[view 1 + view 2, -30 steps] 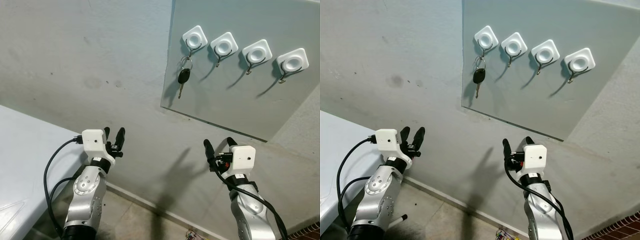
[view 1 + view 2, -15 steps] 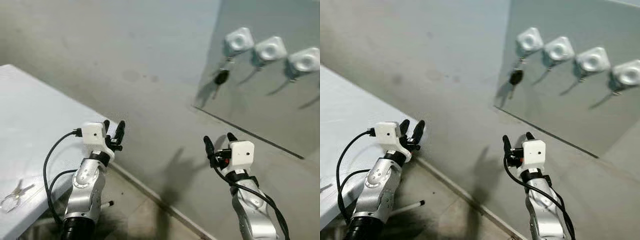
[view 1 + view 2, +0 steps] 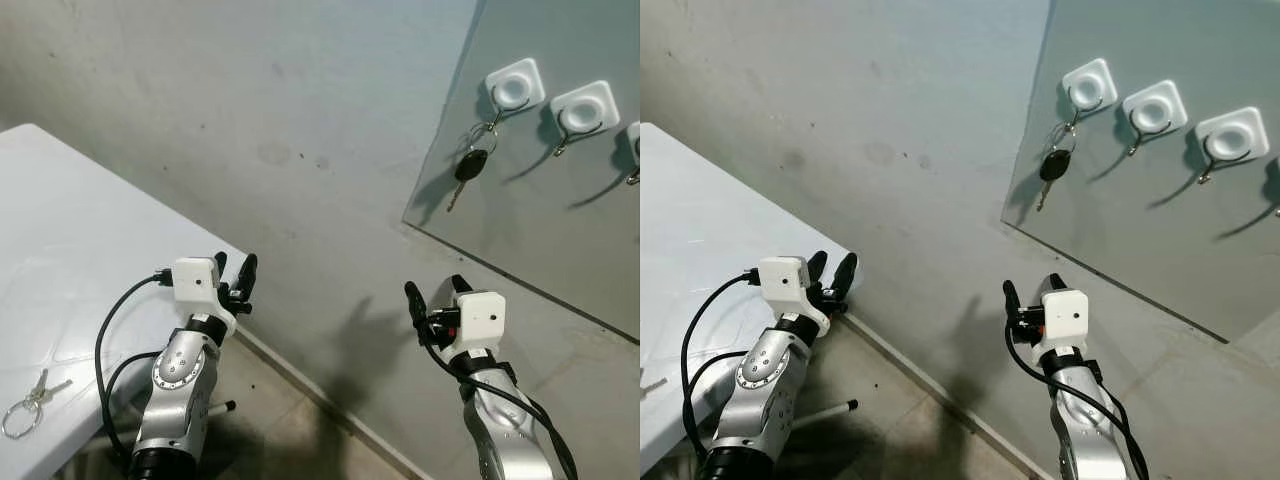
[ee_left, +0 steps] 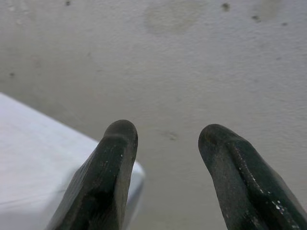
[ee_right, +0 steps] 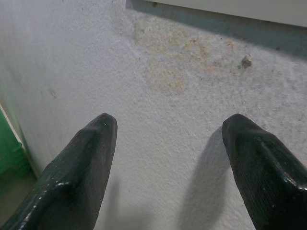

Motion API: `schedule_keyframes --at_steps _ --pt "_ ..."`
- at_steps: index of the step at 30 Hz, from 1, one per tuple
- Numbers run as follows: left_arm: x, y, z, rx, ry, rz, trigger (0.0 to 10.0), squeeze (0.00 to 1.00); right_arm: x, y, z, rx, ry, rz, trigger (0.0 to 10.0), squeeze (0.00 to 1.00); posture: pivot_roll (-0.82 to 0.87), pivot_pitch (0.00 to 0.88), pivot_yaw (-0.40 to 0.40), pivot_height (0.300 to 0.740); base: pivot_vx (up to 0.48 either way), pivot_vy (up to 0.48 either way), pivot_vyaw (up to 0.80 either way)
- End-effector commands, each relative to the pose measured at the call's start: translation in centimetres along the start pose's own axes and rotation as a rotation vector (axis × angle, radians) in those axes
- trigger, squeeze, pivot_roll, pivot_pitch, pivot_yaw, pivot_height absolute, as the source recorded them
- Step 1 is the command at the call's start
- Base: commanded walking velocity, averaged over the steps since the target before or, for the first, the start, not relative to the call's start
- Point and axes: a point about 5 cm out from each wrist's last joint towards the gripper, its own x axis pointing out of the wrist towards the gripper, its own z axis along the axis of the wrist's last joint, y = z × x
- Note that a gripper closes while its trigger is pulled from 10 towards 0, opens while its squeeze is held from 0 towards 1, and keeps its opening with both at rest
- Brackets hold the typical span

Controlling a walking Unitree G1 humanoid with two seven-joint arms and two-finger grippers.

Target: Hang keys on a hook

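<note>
keys (image 3: 25, 405) on a ring lie flat on the white tabletop (image 3: 70, 260) near its front edge. a black car key (image 3: 467, 165) hangs from the first white hook (image 3: 512, 84) on the grey board. left pincer (image 3: 234, 273) and right pincer (image 3: 432, 290) point at the wall, fingers apart, holding nothing.

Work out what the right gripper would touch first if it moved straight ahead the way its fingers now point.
Most likely the bare grey wall. The right gripper, open and empty, faces stained plaster just below the lower edge of the hook panel. How far off the wall is cannot be judged.
</note>
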Motion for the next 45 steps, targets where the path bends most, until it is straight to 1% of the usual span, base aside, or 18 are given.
schedule_keyframes --at_steps 1,8,12,15,20,24,29,38,45 --pt "-0.1 0.0 0.2 0.010 -0.007 -0.007 10.0 0.00 0.3 -0.2 0.7 -0.005 -0.022 -0.005 10.0 0.00 -0.09 0.000 -0.051 0.740 0.000 0.000 0.80" --pt "-0.2 -0.1 0.2 0.009 -0.009 -0.011 10.0 0.00 -0.1 -0.1 0.7 0.002 -0.024 0.005 10.0 0.00 -0.09 0.000 -0.052 0.740 0.000 0.000 0.80" --pt "-0.4 -0.2 0.1 0.009 -0.007 -0.014 10.0 0.00 -1.1 0.1 1.3 0.024 -0.056 0.039 10.0 0.00 -0.09 0.000 -0.052 0.740 0.000 0.000 0.80" --pt "-0.5 -0.2 0.2 0.009 -0.008 -0.016 10.0 0.00 -1.3 0.2 1.4 0.021 -0.056 0.050 10.0 0.00 -0.09 0.000 -0.052 0.740 0.000 0.000 0.80" --pt "-0.6 -0.2 0.4 0.008 -0.014 -0.019 10.0 0.00 -1.4 0.1 1.5 0.013 -0.057 0.054 10.0 0.00 -0.09 0.000 -0.047 0.740 0.000 0.000 0.80" --pt "-0.8 -0.2 0.7 0.007 -0.026 -0.024 10.0 0.00 -1.6 0.2 1.9 0.025 -0.066 0.059 10.0 0.00 -0.09 0.000 -0.047 0.740 0.000 0.000 0.80" --pt "-0.9 -0.2 0.8 -0.004 -0.029 -0.029 10.0 0.00 -1.7 0.5 1.9 0.035 -0.060 0.074 10.0 0.00 -0.08 0.000 -0.048 0.740 0.000 0.000 0.80" --pt "-1.1 -0.3 0.8 -0.007 -0.021 -0.035 10.0 0.00 -1.6 0.7 1.9 0.039 -0.056 0.079 10.0 0.00 -0.08 0.000 -0.046 0.740 0.000 0.000 0.80" --pt "-0.9 -0.5 0.7 -0.018 -0.014 -0.038 10.0 0.00 -0.9 0.5 2.3 0.035 -0.067 0.082 10.0 0.00 -0.08 0.000 -0.050 0.740 0.000 0.000 0.80"
